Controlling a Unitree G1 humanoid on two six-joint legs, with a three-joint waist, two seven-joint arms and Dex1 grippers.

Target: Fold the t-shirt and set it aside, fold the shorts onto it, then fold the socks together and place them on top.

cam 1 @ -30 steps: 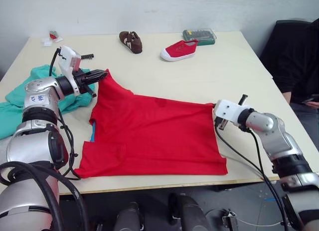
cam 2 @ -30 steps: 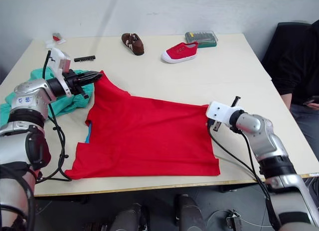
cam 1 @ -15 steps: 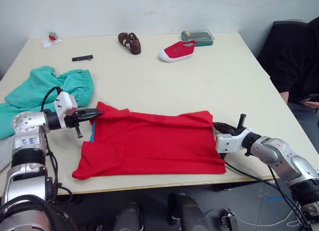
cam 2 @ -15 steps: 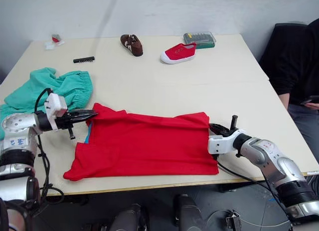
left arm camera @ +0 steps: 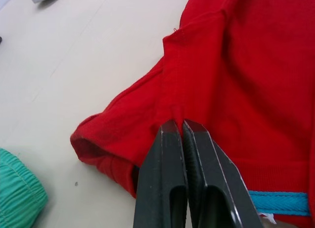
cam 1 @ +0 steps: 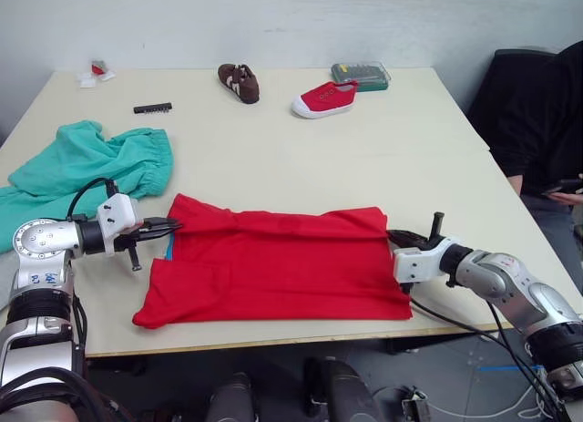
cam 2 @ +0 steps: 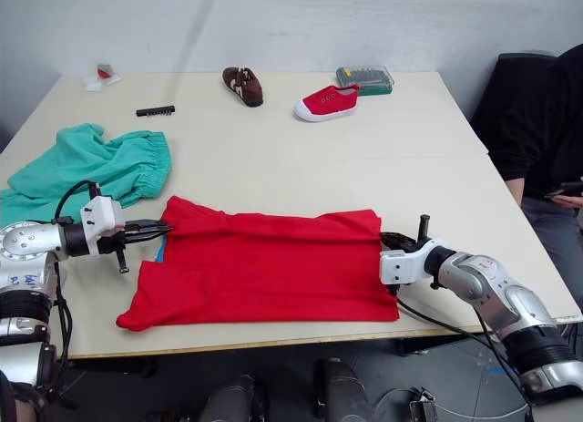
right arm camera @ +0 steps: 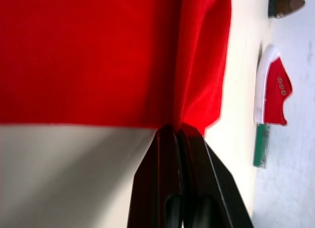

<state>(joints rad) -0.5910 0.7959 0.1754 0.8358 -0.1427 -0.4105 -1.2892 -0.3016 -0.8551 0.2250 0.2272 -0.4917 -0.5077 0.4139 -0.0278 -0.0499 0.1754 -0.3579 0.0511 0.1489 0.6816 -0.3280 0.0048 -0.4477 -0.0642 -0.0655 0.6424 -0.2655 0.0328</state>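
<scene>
Since a second ago both arms have drawn the t-shirt [cam 1: 282,262] toward the table's [cam 1: 383,158] near edge, only a narrow strip along its far edge folded over. The left gripper [cam 1: 162,228] is pinched shut on its left edge, the right gripper [cam 2: 392,241] pinched shut on its right edge. The shorts [cam 1: 77,167] lie bunched by the left edge.

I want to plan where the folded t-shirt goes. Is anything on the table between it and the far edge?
Yes. Beyond the t-shirt, held by both grippers, lie a red shoe, a brown shoe and a green case near the far edge; the middle stretch of table looks bare.
</scene>
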